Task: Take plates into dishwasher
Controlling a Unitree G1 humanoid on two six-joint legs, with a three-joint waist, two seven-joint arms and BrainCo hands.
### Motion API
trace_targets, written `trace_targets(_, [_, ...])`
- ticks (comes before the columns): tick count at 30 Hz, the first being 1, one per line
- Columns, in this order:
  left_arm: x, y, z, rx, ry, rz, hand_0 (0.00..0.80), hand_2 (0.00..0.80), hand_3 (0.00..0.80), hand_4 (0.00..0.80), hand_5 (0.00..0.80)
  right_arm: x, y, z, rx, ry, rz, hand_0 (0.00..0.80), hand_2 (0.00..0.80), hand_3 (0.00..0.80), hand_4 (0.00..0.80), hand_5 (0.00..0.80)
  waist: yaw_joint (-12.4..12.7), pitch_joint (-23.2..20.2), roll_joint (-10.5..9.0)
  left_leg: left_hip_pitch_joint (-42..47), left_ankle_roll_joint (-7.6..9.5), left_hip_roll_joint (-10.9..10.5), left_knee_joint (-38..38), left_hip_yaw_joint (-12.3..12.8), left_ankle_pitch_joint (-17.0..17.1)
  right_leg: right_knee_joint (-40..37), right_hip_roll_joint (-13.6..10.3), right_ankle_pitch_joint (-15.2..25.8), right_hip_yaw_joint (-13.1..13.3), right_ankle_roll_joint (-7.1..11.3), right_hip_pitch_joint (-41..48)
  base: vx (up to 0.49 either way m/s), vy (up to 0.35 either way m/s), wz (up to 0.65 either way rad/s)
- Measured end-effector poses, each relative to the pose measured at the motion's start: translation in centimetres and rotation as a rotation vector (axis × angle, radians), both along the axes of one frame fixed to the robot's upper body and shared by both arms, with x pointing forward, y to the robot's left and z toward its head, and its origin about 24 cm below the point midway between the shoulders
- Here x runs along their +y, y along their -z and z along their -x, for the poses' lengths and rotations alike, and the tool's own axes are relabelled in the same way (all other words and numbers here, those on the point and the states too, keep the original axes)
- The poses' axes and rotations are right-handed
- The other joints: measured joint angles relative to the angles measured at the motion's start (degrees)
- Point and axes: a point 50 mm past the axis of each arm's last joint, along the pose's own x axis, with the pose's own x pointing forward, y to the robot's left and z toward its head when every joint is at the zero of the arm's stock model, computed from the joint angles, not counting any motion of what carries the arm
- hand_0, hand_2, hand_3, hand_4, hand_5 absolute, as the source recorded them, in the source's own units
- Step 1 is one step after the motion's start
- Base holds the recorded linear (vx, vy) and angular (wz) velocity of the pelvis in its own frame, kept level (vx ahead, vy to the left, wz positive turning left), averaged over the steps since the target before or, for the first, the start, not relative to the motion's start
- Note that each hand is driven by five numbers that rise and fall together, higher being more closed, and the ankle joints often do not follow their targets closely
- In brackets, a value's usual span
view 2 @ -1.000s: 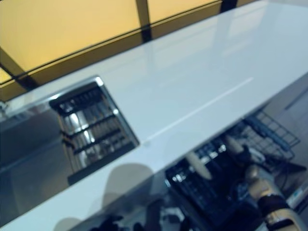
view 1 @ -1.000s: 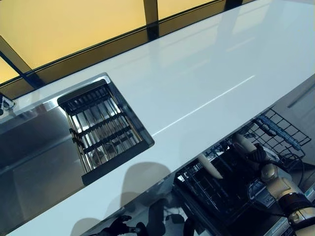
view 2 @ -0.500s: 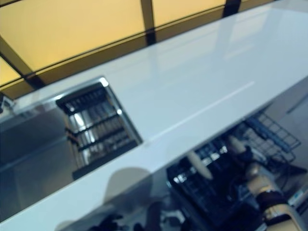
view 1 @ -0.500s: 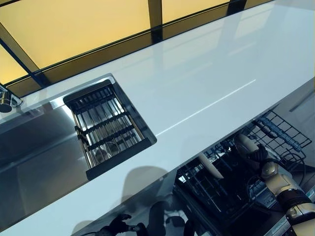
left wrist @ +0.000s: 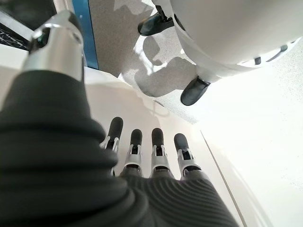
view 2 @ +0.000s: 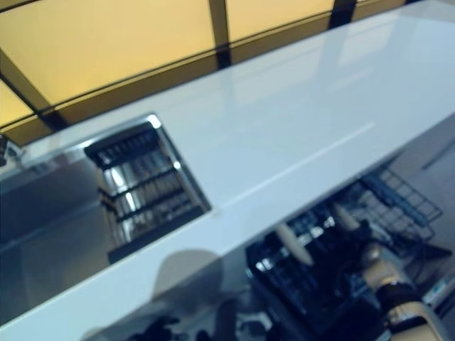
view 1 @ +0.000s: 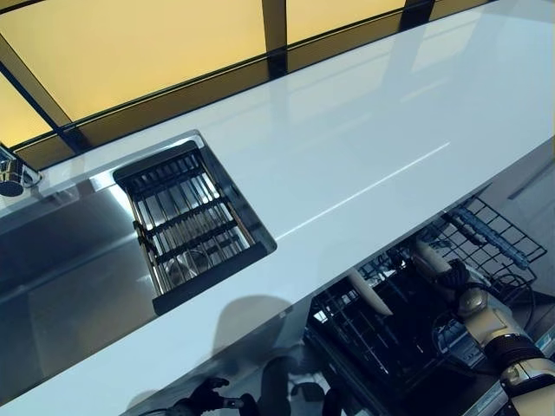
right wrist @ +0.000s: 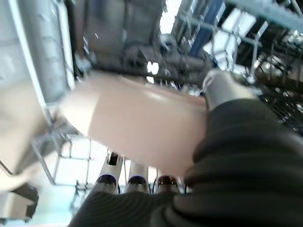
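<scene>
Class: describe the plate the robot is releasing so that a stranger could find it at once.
Start at the long white countertop and look under its near edge to the dark wire dishwasher rack. Two pale plates are there; the one meant is the right one, being released by the right hand, whereas the other plate stands alone in the rack.

Right hand [view 1: 453, 279] low, fingers [right wrist: 137, 178] and thumb opening; left hand [left wrist: 142, 161] hangs, fingers straight.

Bright glare on countertop [view 1: 364, 130]; wrist views seemingly blurred.
</scene>
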Motion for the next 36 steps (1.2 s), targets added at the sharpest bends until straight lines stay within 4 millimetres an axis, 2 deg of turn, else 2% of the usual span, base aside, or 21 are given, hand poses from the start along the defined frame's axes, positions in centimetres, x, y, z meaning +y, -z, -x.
trace_targets(2, [0.0,0.0,0.0,0.000,0.000,-0.001,0.000,0.000,0.000,0.000,0.000,0.0,0.2,0.1,0.004,0.003,-0.003,0.097,0.097,0.097,0.097,0.097,0.0,0.0,0.00,0.0,0.01,0.0,0.0,0.0,0.0,0.0,0.0,0.0,0.0,0.00,0.0,0.000,0.000,0.00])
trace_targets(6, [0.1,0.0,0.0,0.000,0.000,-0.001,0.000,0.000,0.000,0.000,0.000,0.0,0.2,0.1,0.003,0.003,-0.003,0.041,0.041,0.041,0.041,0.041,0.0,0.0,-0.01,0.1,0.04,0.0,0.0,0.0,0.0,0.2,0.0,0.0,0.0,0.00,0.0,0.000,0.000,0.00])
trace_targets(7, [0.1,0.0,0.0,0.000,0.000,-0.002,0.000,0.000,0.000,0.000,0.000,0.0,0.2,0.1,0.003,0.003,-0.002,0.000,0.000,0.000,0.000,0.000,0.0,0.0,-0.01,0.1,0.05,0.0,0.0,0.0,0.1,0.2,0.0,0.0,0.0,0.00,0.0,0.000,0.000,0.00])
trace_targets(28, [0.2,0.0,0.1,0.007,-0.003,-0.007,0.000,0.000,0.000,0.000,0.000,0.1,0.2,0.2,-0.003,-0.002,-0.001,0.000,0.000,0.000,0.000,0.000,-0.1,0.1,-0.20,1.0,0.11,0.0,-0.1,0.0,0.2,0.4,-0.1,0.0,0.0,-0.01,0.8,0.000,0.000,0.00])
trace_targets(36, [0.8,-0.2,0.0,-0.002,-0.014,-0.018,0.000,0.000,0.000,0.000,0.000,1.6,-0.9,1.3,-0.123,-0.100,-0.041,0.000,0.000,0.000,0.000,0.000,-0.5,0.9,-1.52,1.0,0.08,0.0,-0.2,0.4,0.2,0.4,0.0,0.0,0.6,0.03,0.3,-0.003,0.011,-0.03])
